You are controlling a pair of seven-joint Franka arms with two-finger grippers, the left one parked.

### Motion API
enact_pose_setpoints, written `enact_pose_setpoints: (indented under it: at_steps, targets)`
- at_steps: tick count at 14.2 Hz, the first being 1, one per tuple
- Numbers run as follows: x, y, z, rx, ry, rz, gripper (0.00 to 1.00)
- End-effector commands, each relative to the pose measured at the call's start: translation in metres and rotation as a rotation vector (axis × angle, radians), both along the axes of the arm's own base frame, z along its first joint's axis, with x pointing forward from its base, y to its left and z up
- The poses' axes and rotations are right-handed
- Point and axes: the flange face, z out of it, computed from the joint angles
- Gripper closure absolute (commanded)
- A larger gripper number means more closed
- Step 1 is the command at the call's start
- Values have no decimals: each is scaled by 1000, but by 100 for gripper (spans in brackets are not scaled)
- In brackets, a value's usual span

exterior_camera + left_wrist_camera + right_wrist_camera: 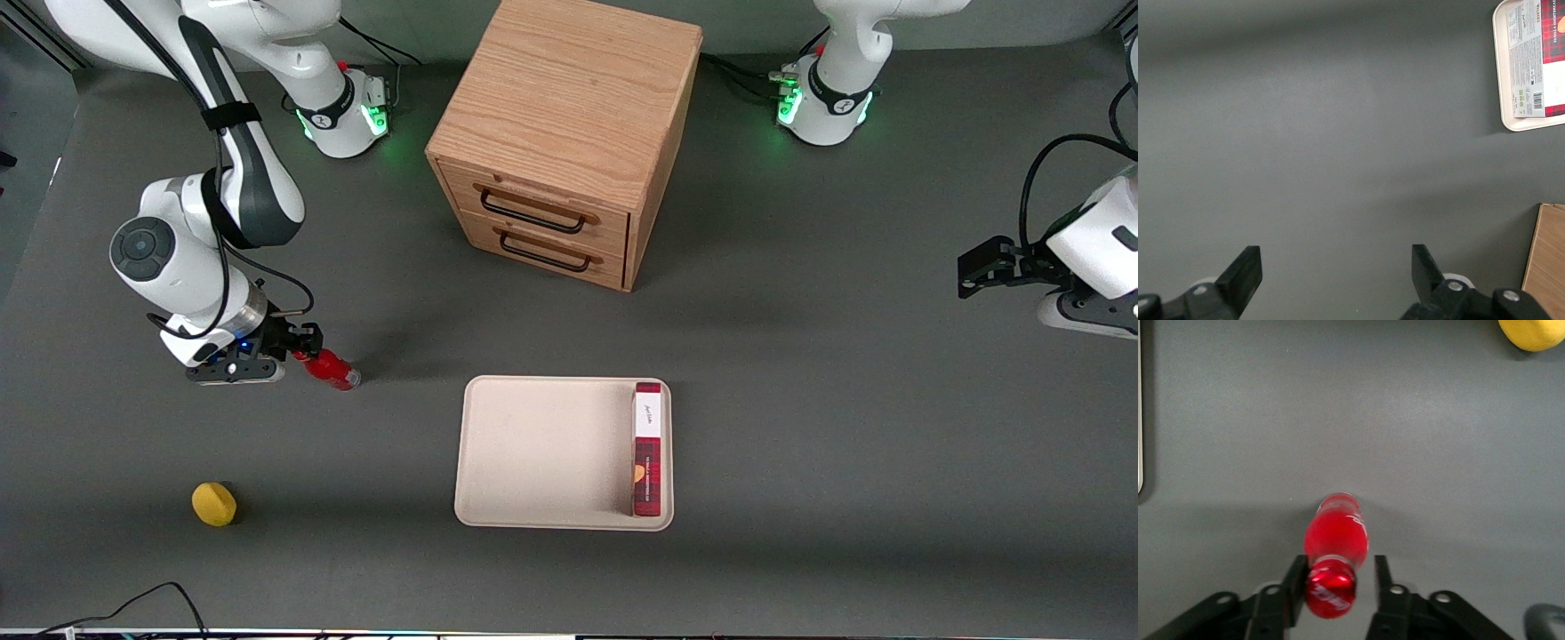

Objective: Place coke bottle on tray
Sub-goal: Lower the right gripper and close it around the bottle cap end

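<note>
Grey table (800, 400): gripper (1338, 581) seemingly straddling coke bottle (1336, 540).

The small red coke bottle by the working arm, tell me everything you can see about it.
The small red coke bottle looks like glossy plastic with a red cap, white lettering and a clear base. It appears tilted, cap toward the gripper and base toward the grey table. The two black fingers flank its cap end, one touching, a gap on the other. It sits toward the working arm's end, apart from the cream-beige tray.
</note>
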Motion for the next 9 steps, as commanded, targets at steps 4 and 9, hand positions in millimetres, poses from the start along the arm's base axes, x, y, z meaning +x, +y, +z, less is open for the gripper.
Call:
enact_pose_setpoints:
  at_steps: [4, 9]
  targets:
    - [6, 7, 3, -2, -15, -40, 100]
    - [23, -2, 100, -25, 76, -67, 100]
